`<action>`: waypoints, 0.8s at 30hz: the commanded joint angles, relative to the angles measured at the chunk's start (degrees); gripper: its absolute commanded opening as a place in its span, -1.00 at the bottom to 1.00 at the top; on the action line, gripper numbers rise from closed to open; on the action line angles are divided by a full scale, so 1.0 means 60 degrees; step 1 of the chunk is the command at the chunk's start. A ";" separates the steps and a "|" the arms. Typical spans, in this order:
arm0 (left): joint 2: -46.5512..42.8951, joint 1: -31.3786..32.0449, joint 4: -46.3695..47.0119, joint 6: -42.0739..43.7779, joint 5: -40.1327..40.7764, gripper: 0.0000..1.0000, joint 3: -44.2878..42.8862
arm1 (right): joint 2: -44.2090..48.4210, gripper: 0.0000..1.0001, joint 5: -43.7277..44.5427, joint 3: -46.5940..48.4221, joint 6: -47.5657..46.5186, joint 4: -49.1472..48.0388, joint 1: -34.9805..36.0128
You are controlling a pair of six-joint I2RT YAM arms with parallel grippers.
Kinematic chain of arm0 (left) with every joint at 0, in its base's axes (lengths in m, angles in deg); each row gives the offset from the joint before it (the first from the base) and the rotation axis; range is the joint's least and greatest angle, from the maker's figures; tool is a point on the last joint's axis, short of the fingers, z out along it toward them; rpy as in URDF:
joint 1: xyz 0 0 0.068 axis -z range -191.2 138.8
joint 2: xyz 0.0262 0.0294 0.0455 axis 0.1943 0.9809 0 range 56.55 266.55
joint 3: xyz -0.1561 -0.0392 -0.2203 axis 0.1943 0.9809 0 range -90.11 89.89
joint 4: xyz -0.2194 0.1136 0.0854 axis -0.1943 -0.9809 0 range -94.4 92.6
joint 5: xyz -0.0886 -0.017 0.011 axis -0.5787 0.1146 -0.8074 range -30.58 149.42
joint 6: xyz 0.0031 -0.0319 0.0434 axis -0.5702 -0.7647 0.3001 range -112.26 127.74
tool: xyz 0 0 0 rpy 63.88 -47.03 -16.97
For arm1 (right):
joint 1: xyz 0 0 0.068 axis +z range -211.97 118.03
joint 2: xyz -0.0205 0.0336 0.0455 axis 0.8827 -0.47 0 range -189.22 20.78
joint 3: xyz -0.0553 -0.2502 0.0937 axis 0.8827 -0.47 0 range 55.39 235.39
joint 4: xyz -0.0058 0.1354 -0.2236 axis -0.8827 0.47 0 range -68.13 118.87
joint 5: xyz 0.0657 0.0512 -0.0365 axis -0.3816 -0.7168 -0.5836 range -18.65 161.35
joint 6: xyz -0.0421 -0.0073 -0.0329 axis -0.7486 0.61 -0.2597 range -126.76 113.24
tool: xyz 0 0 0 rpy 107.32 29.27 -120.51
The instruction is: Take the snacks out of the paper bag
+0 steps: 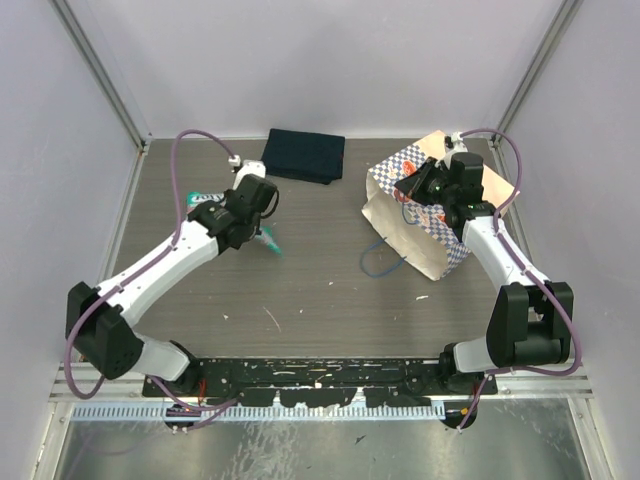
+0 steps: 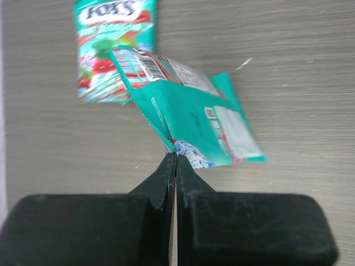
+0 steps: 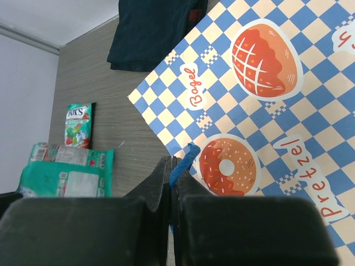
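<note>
Left gripper [image 2: 176, 158]: my jaws are pinched together on one corner of a teal pouch [image 2: 194, 113], which hangs tilted, barcode side up, above the table [image 1: 320, 300].

Why the corner: it is the thin sealed edge, the part of a glossy flat pack that I judge my narrow fingers can bite without slipping.

Where the pouch is: out of the bag, on the left half of the table, just beside a second teal pouch [image 2: 111, 44] that lies flat, logo up. I read this as the spot where the snacks are being gathered.

Right gripper [image 3: 173, 163]: my jaws are clamped on the blue cord handle [image 3: 186, 158] of the paper bag [image 3: 266, 111], against its checkered side.

Why the handle: holding it keeps the bag tipped and steady on the right half of the table, well apart from the pouches.

Bag contents: hidden from every view; I cannot tell how many snacks remain inside.

Far edge: a navy cloth [image 1: 305, 155] lies folded between the two arms, touched by neither.

Stage, as I judge it: early, with two pouches visible outside the bag.
</note>
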 commanded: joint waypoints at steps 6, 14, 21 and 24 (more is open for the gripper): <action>-0.2071 0.0121 -0.1121 -0.1228 0.2091 -1.00 0.0200 | 0.0428 -0.99 -0.0249 -0.0037 0.0245 -0.0606 -0.0022; -0.2347 0.0114 -0.1624 -0.1437 0.2074 -1.00 -0.0307 | 0.0607 -0.99 -0.0311 -0.0044 0.0193 -0.0488 -0.0007; -0.1957 0.0119 -0.2707 -0.2149 0.3410 -1.00 -0.0575 | 0.0626 -0.99 -0.0380 -0.0063 0.0217 -0.0476 -0.0009; -0.1951 0.0114 -0.2881 -0.2408 0.3505 -1.00 -0.0692 | 0.0622 -0.99 -0.0416 -0.0057 0.0209 -0.0467 -0.0009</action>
